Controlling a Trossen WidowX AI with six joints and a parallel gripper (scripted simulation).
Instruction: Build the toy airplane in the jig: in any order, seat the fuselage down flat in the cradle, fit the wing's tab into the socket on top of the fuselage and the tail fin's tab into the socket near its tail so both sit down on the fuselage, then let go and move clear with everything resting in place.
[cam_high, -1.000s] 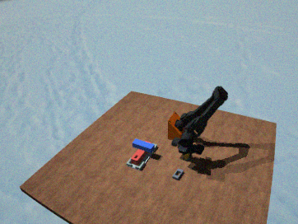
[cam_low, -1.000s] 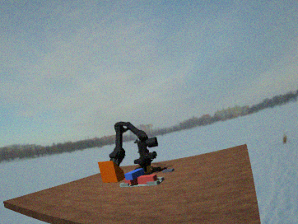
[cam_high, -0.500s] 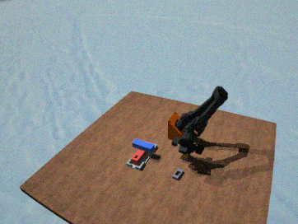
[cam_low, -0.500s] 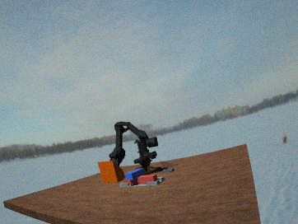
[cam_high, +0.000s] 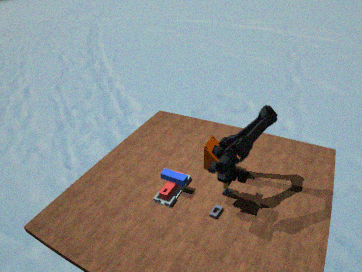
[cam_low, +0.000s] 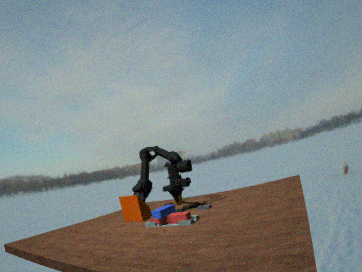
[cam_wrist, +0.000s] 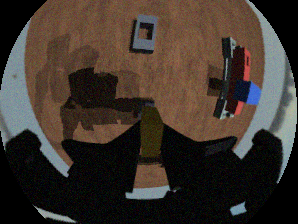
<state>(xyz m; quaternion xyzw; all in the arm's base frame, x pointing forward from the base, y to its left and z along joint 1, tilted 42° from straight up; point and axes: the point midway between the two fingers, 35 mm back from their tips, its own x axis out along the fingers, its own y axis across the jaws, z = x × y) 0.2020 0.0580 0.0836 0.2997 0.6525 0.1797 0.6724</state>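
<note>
The red fuselage (cam_high: 171, 187) (cam_low: 178, 218) (cam_wrist: 245, 72) lies in the light grey cradle (cam_high: 158, 201) (cam_wrist: 228, 48). The blue wing (cam_high: 174, 176) (cam_low: 163, 212) (cam_wrist: 253, 93) lies across its top; the wing's tab is hidden. A small dark socket opening shows in the fuselage's top near its free end. My gripper (cam_high: 227, 183) (cam_low: 179, 199) (cam_wrist: 149, 123) points down, shut on the yellow tail fin (cam_high: 226, 186) (cam_low: 179, 202) (cam_wrist: 151, 120), beside the cradle and apart from it. The fin's tab is not clearly seen.
A small grey holder (cam_high: 226, 192) (cam_wrist: 146, 103) stands just by the held fin. A grey rectangular holder (cam_high: 216, 211) (cam_low: 204, 206) (cam_wrist: 145, 34) with an empty opening lies farther out on the table. An orange block (cam_high: 210, 155) (cam_low: 134, 209) stands between the arm's base and the cradle side.
</note>
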